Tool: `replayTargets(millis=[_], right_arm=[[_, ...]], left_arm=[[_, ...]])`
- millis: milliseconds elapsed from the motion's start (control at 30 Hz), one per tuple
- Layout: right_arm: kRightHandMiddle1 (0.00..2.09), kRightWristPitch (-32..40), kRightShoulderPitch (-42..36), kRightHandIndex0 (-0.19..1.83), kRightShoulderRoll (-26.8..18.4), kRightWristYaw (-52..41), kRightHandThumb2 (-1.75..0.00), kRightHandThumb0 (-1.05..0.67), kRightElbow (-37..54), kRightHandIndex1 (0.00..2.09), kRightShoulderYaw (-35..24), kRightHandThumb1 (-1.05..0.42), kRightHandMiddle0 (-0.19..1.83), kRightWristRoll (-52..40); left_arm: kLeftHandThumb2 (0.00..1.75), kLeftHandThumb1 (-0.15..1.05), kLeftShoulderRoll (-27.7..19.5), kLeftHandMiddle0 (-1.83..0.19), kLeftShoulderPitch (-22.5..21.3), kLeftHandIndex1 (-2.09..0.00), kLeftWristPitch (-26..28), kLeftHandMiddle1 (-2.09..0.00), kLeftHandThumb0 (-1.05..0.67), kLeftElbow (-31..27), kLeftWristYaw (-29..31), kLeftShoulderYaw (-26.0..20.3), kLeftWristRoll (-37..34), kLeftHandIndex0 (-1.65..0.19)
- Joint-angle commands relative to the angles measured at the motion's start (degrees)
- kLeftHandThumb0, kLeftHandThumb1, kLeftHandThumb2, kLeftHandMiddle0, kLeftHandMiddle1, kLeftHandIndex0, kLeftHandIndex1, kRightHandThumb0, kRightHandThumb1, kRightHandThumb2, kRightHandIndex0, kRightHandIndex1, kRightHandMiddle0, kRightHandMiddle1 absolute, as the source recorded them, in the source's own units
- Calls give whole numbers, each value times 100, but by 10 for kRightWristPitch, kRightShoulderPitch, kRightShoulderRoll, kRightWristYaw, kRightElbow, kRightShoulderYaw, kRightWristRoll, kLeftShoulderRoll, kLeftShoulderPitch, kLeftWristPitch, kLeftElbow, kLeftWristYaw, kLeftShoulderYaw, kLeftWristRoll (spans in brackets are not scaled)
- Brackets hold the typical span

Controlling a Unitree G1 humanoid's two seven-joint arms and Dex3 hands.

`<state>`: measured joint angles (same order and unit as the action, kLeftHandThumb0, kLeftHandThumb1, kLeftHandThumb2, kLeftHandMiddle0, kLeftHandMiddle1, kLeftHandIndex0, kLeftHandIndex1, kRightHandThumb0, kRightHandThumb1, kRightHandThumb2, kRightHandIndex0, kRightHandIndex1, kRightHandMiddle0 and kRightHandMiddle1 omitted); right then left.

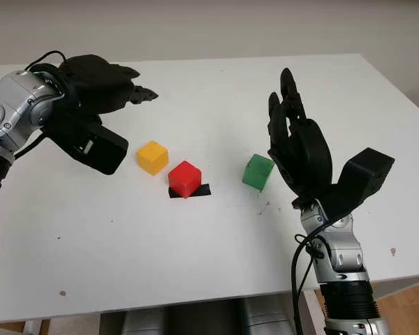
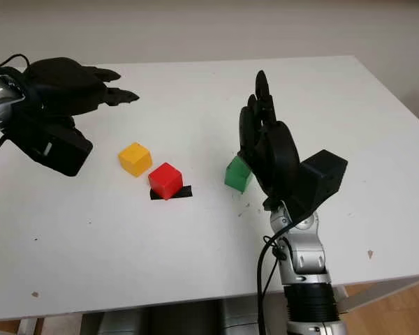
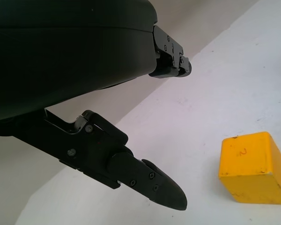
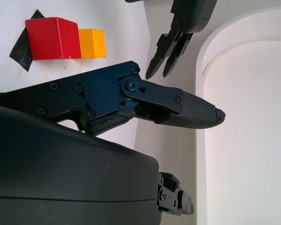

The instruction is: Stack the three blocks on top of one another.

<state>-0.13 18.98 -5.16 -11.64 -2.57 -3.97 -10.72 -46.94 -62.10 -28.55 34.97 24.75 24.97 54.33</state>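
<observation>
Three blocks sit apart on the white table (image 1: 195,237). The yellow block (image 1: 152,157) is leftmost, the red block (image 1: 184,179) stands on a strip of black tape (image 1: 200,190) in the middle, and the green block (image 1: 258,172) is to the right. My left hand (image 1: 129,87) hovers open above the table, behind and left of the yellow block (image 3: 253,168). Just right of the green block (image 2: 237,174), my right hand (image 1: 286,115) is raised and open, holding nothing. The right wrist view catches the red block (image 4: 54,37) and yellow block (image 4: 92,43) side by side.
The table's front edge (image 1: 195,303) runs near my body and its right edge (image 1: 405,105) lies past the right arm. Bare white tabletop surrounds the blocks, with a few small dark specks (image 1: 392,250).
</observation>
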Motion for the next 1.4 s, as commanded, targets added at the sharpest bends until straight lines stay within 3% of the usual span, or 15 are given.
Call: replayTargets(millis=[0,400,867,1367], right_arm=[[0,-4,4,-19,-1,-1,-66,-71,4,0,-1,-105,-19,0],[0,-5,-4,-19,-3,-2,-66,-73,7,0,-4,-105,-19,-3],[0,0,-9,-19,-3,-2,-66,-72,15,0,-5,-105,-19,-6],[0,10,-10,-19,-4,-2,-65,-74,23,0,-5,-105,-19,-7]], left_arm=[[5,77,5,-8,-22,-5,-9,-5,-69,15,-8,3,-8,-20],[6,82,45,-6,-16,-8,-28,-5,-70,75,-11,8,-55,-26],[5,82,53,-6,1,-8,-10,-6,-65,89,-20,40,-39,-33],[6,82,59,-11,5,-8,-22,-6,-65,122,-75,63,-25,-41]])
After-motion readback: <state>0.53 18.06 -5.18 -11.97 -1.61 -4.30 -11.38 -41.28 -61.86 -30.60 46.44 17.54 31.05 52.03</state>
